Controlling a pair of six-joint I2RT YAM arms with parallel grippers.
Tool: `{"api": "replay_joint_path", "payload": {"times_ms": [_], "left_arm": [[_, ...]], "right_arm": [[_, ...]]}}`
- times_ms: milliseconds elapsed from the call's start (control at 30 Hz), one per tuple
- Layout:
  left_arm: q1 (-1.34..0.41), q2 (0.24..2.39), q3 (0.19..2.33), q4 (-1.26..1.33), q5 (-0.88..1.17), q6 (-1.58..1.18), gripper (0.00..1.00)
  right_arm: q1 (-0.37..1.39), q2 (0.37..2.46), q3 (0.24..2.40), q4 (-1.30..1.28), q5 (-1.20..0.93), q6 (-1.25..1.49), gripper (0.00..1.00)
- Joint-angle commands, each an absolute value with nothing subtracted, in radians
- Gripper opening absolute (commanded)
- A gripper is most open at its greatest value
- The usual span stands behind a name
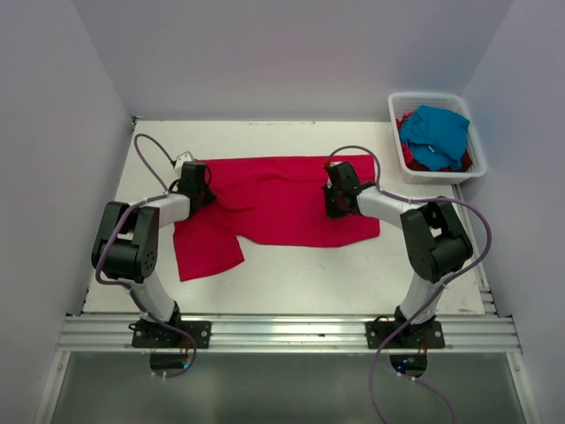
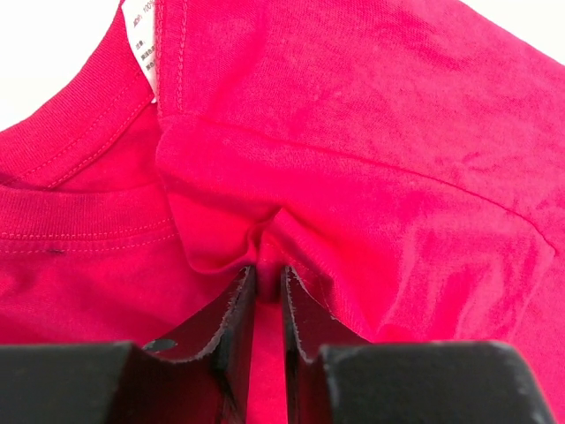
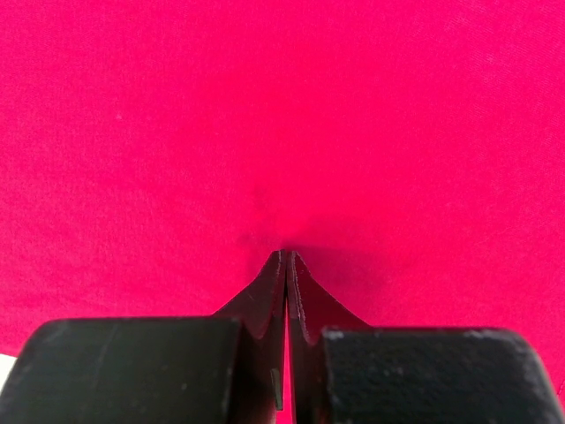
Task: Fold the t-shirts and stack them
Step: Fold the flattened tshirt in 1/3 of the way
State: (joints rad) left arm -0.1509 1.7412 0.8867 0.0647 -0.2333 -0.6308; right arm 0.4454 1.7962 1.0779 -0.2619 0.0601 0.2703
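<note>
On white table (image 1: 309, 283), crimson t-shirt (image 1: 274, 199)

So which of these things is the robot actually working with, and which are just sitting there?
Part of the job:
- red t-shirt spread out, with the left gripper part open around a fold and the right gripper shut on top of the cloth
- turquoise t-shirt and more red cloth, piled at the far right

Just there:
- white basket holding that pile
- table

A white label (image 2: 141, 40) sewn inside the collar (image 2: 79, 225) of the red t-shirt (image 2: 353, 132) carried small grey print, but it was too small and blurred to read. No other writing showed anywhere.
</note>
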Motion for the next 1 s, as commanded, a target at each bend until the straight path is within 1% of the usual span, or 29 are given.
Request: {"api": "replay_joint_path", "payload": {"times_ms": [0, 67, 167, 367, 667, 800, 833, 867, 967], "left_arm": [[-0.143, 1.7, 0.91, 0.1, -0.225, -0.614, 0.19], [-0.144, 1.686, 0.908, 0.08, -0.224, -0.615, 0.14], [-0.144, 1.652, 0.9, 0.06, -0.224, -0.617, 0.12], [-0.144, 1.58, 0.874, 0.025, -0.239, -0.607, 0.12], [-0.144, 1.608, 0.879, 0.012, -0.238, -0.609, 0.11], [-0.144, 1.585, 0.867, 0.003, -0.238, -0.611, 0.06], [-0.144, 1.577, 0.864, 0.003, -0.238, -0.614, 0.04], [-0.144, 1.556, 0.851, 0.003, -0.236, -0.617, 0.0], [-0.144, 1.51, 0.812, -0.041, -0.236, -0.629, 0.0]], "right_arm": [[0.451, 1.807, 1.108, -0.262, 0.061, 0.258, 0.0], [0.449, 1.805, 1.109, -0.264, 0.061, 0.259, 0.0], [0.451, 1.805, 1.108, -0.265, 0.06, 0.258, 0.0], [0.451, 1.813, 1.115, -0.265, 0.052, 0.259, 0.0], [0.451, 1.815, 1.114, -0.264, 0.054, 0.258, 0.0], [0.451, 1.815, 1.114, -0.265, 0.055, 0.258, 0.0], [0.451, 1.815, 1.115, -0.265, 0.055, 0.258, 0.0], [0.451, 1.816, 1.115, -0.267, 0.055, 0.258, 0.0], [0.451, 1.816, 1.115, -0.267, 0.055, 0.258, 0.0]]}}
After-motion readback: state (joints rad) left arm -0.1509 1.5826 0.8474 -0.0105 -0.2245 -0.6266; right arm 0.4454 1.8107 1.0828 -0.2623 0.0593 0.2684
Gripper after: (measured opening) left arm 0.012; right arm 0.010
